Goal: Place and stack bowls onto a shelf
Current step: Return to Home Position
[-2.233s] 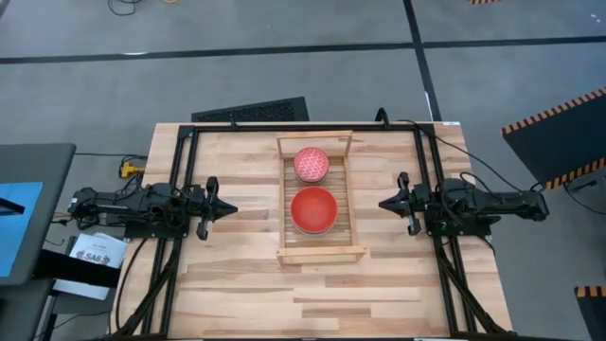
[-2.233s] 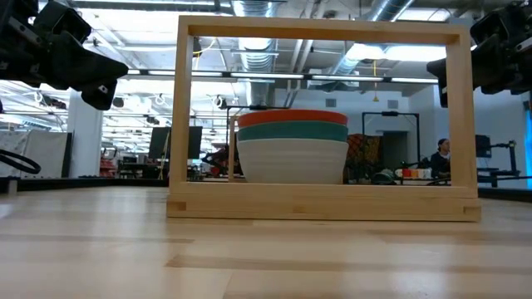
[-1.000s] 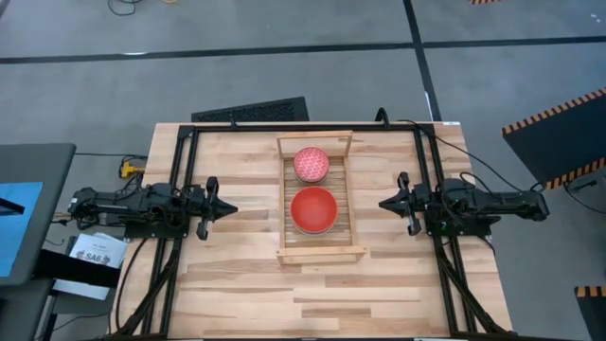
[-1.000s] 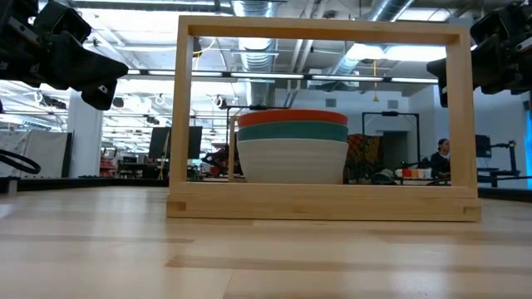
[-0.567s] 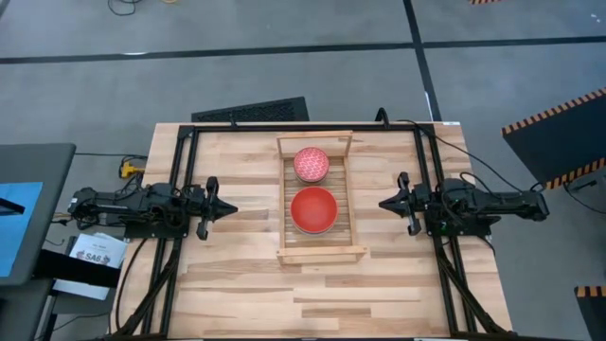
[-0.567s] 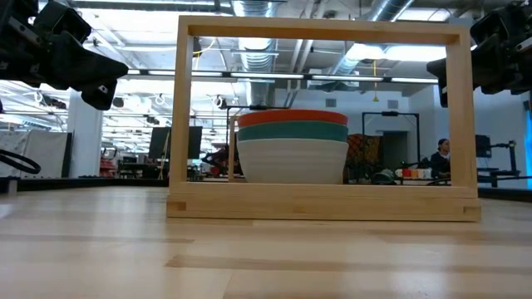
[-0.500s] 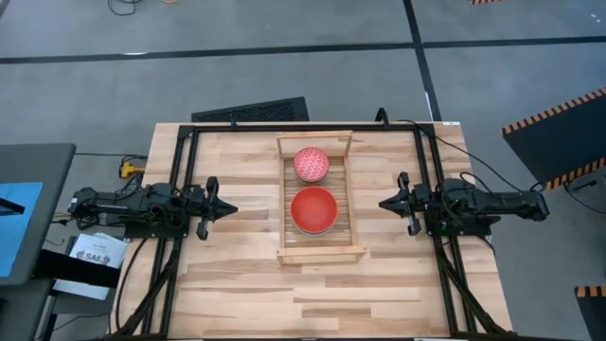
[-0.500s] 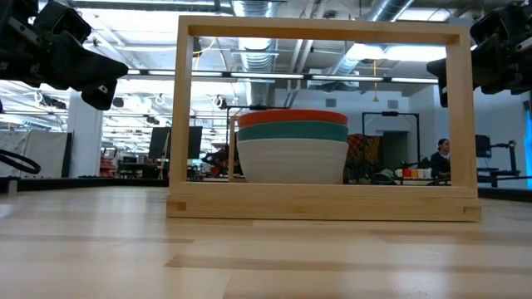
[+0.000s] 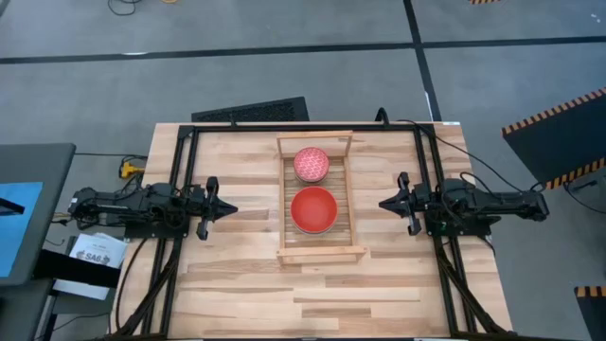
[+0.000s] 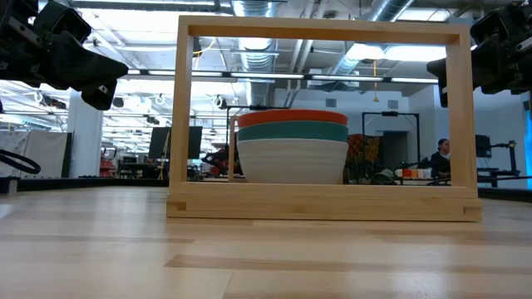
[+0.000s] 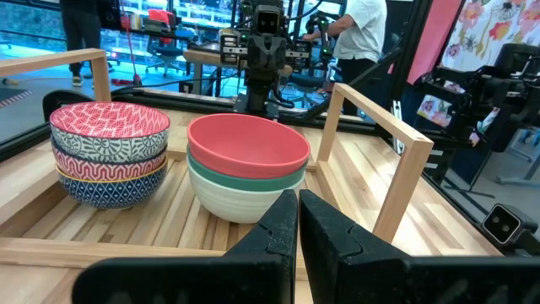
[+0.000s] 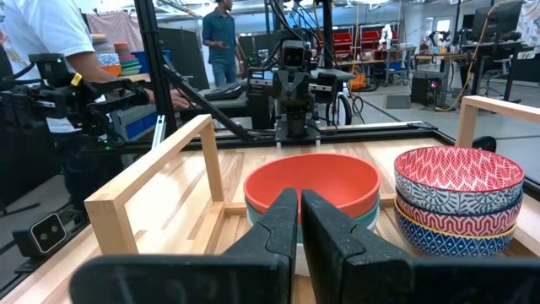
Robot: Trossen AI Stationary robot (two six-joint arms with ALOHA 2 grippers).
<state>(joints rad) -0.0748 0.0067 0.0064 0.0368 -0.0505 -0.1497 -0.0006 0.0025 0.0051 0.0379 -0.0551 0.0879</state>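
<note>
The shelf is a light-wood slatted rack in the middle of the table, running from near to far. Two stacks of bowls rest on its slats. The nearer stack is red on teal on white. The farther stack is three patterned bowls, pink-red on top and blue at the bottom. My left gripper hovers shut left of the shelf, pointing at it. My right gripper hovers shut right of the shelf, pointing at it.
Black frame rails run along the table's left, right and far sides. A dark flat object lies past the far edge. There is bare wood between each gripper and the shelf, and near the front edge. People stand in the room behind.
</note>
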